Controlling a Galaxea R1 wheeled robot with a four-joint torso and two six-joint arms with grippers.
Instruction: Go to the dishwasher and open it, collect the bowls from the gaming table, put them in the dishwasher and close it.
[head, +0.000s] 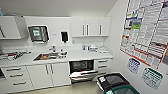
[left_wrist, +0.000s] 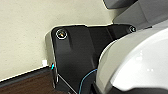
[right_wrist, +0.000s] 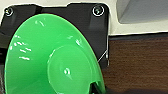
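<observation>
From the head camera I see the dishwasher (head: 81, 71), the under-counter machine between the white cabinet doors (head: 53, 75). Its door hangs open, tilted downward, and the dark inside with a rack is visible. It sits at about 6 o'clock from the upper white cabinets and at about 3 o'clock from the steel sink (head: 47, 56) set in the white counter. Two bins, one with a black lid and one with a green lid (head: 117, 85), stand near it, at about 4 o'clock.

In the right wrist camera a lime green plastic bowl (right_wrist: 50, 57) is very large, close against the dark plate of the robot, with its rim toward the camera. I judge that the right gripper carries it, but the fingers are hidden, so I cannot tell if they are clenched on it. For the left gripper I also cannot tell.

The bowl looks to me light, stiff and glossy, so probably slippery, though not fragile. I think the best hold is on the thin rim, one finger inside and one outside. If the grip is weak, it may turn or slip out.
</observation>
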